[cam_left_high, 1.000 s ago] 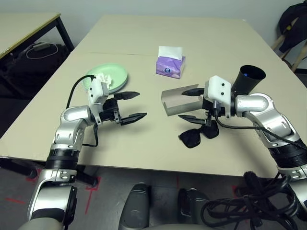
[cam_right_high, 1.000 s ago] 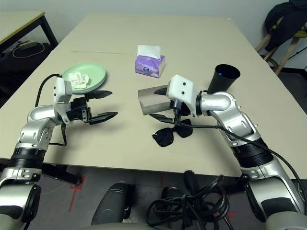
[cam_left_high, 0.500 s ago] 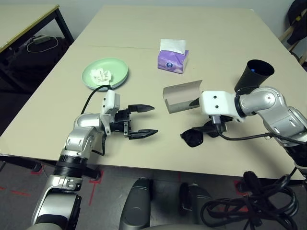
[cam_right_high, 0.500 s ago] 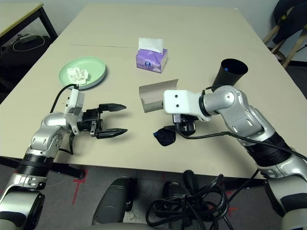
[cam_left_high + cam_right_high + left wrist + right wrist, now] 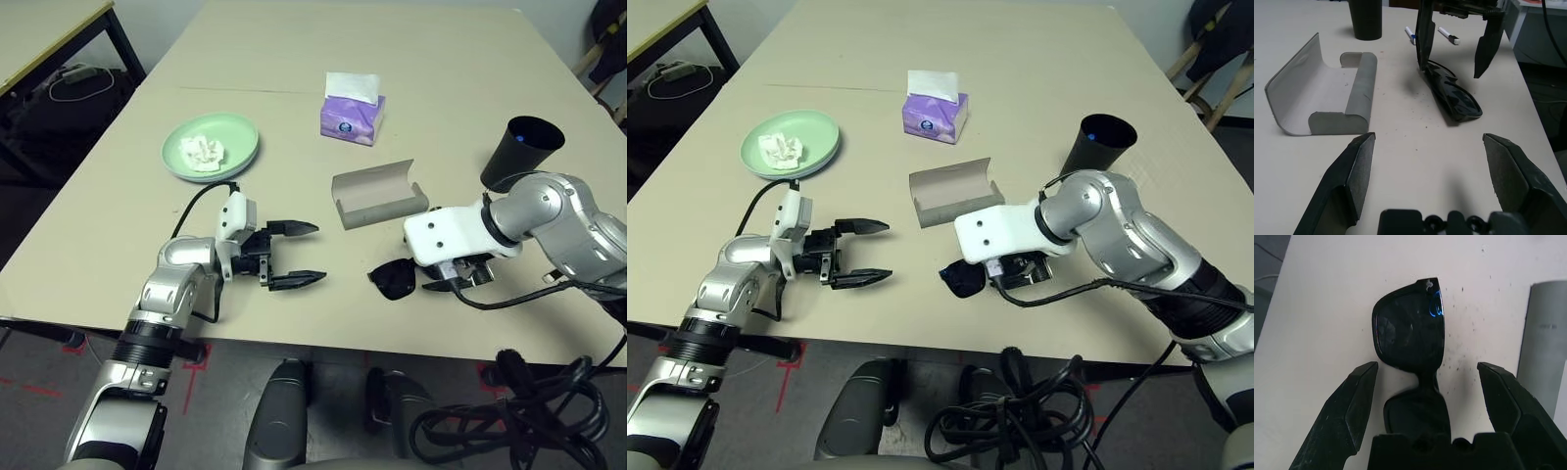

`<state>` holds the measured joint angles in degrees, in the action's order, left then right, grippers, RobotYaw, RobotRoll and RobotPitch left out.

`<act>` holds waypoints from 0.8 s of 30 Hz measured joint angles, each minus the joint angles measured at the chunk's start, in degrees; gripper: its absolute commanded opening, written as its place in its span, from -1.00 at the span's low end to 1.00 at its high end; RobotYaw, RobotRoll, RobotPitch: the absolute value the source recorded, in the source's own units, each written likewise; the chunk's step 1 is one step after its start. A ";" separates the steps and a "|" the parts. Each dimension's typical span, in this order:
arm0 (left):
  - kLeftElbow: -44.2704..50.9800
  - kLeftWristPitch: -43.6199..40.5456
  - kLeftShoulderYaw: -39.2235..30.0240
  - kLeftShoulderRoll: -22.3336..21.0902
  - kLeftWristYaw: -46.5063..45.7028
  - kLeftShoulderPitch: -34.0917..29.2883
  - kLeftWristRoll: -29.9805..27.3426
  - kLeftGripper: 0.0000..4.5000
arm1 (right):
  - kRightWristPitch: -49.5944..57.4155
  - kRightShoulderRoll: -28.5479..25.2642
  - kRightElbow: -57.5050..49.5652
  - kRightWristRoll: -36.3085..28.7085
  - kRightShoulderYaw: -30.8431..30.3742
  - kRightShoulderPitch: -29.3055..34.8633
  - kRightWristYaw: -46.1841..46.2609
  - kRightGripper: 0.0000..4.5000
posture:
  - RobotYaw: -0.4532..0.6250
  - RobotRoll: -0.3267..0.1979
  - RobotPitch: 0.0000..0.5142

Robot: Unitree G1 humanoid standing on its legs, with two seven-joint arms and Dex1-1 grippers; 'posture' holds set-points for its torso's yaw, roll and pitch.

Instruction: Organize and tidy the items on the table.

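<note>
Black sunglasses [image 5: 395, 280] lie near the table's [image 5: 441, 69] front edge. My right gripper [image 5: 1427, 369] hangs open just above them, one finger on each side of the frame. Behind them a grey glasses case [image 5: 377, 194] lies open. A black cup [image 5: 522, 154] stands at the right, with two white pens, one blue-capped and one black-capped, beside it. At the left a pale green plate [image 5: 235, 137] holds crumpled white tissue [image 5: 203, 150]. My left gripper [image 5: 297, 255] is open and holds nothing, pointing right toward the sunglasses.
A purple tissue box [image 5: 351, 113] stands behind the case at mid-table. A smaller black-legged desk [image 5: 49, 29] is at the far left. Black cables [image 5: 509, 421] hang below the table's front edge. Bare tabletop lies between plate and case.
My right gripper has swung from pointing sideways to pointing down over the sunglasses. My left gripper has come away from the plate toward the table's front middle. The camera has shifted too.
</note>
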<state>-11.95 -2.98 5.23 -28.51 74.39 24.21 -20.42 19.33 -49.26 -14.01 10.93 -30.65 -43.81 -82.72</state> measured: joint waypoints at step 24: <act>1.98 -0.76 0.16 0.47 -2.73 -0.19 -0.03 0.98 | 1.02 2.50 0.97 6.26 -2.30 -4.63 -6.71 1.00 | 0.25 0.25 -0.26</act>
<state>-9.97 -3.74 5.39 -28.04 71.66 24.02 -20.44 20.35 -46.76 -13.04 17.19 -32.95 -48.43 -89.43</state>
